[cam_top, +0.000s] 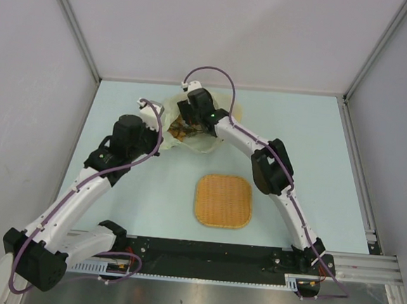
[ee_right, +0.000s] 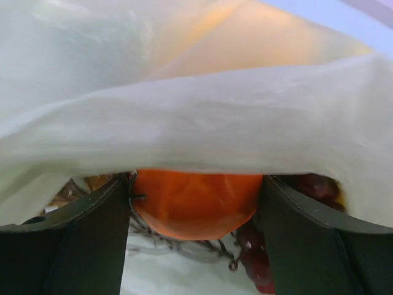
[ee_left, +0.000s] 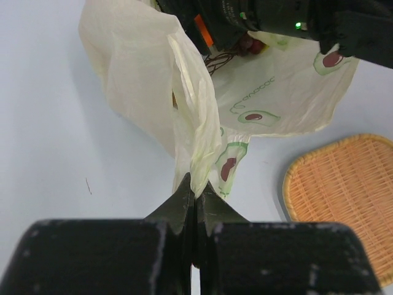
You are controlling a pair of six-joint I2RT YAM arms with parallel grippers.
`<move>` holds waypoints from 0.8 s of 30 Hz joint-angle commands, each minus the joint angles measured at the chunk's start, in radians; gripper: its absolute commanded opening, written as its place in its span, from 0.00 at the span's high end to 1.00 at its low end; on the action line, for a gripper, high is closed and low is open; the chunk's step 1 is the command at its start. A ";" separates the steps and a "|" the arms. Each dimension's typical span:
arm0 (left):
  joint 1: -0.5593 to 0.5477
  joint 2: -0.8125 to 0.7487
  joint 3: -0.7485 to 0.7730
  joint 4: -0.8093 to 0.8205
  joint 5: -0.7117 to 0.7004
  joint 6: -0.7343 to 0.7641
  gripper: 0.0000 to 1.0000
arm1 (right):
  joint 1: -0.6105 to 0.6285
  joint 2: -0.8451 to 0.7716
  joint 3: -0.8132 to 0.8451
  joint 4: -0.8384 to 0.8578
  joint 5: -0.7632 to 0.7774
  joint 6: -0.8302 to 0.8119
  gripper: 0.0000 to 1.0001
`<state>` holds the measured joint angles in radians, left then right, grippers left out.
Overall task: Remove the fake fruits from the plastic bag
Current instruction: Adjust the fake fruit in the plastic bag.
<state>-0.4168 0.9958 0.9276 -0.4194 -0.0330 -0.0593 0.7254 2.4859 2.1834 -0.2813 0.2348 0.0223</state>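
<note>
While my left gripper (ee_left: 195, 193) clamps the plastic bag (ee_left: 141, 80) by its edge, my right gripper (ee_right: 196, 212) grips the orange (ee_right: 196, 196) inside it — next, I reckon, lift it clear.

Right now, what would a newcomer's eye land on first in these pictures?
The thin, crinkly pale yellow-green plastic bag at the far middle of the table, its edge pinched by the shut left gripper. Inside it, the right gripper clasps a glossy orange plastic fruit. In front lies a flat square woven orange mat.
</note>
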 commanded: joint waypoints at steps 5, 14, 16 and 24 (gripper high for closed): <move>-0.007 -0.025 -0.050 0.082 -0.056 -0.030 1.00 | 0.032 -0.267 -0.129 0.001 -0.046 0.014 0.46; -0.005 -0.046 -0.046 0.163 -0.044 -0.065 1.00 | 0.077 -0.478 -0.413 0.027 -0.072 -0.047 0.47; -0.007 -0.060 -0.047 0.163 -0.028 -0.066 1.00 | 0.081 -0.502 -0.483 0.042 -0.063 -0.064 0.48; -0.004 -0.117 -0.110 0.081 0.057 -0.057 1.00 | 0.069 -0.447 -0.648 0.120 -0.029 -0.128 0.46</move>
<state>-0.4168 0.9142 0.8577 -0.3092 -0.0444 -0.1055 0.8070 2.0087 1.5543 -0.2260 0.1776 -0.0608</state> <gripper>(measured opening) 0.011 0.764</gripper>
